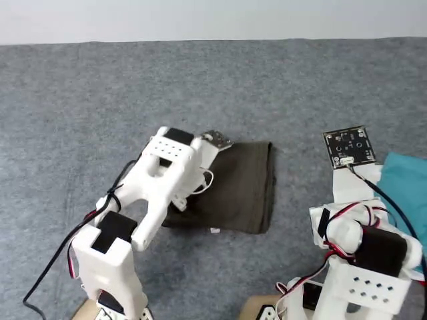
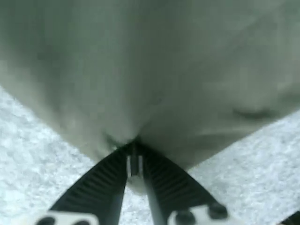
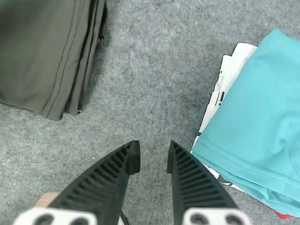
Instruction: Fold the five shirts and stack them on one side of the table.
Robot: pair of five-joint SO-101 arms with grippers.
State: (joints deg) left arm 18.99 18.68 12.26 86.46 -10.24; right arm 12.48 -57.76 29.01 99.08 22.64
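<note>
One folded olive shirt [image 1: 240,190], under the shut left gripper [image 2: 134,153], lies left of the teal-topped stack [image 1: 407,183], with the parted right gripper [image 3: 153,157] between them.

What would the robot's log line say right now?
left pincer: shut, atop olive shirt | right pincer: open above grey table | teal shirt: atop white shirt

The desk [image 1: 60,100] is covered edge to edge in grey, speckled, felt-like cloth. Beyond its far edge runs a plain pale strip [image 1: 213,20], wall or floor. Light falls soft and even, leaving only faint shadows
</note>
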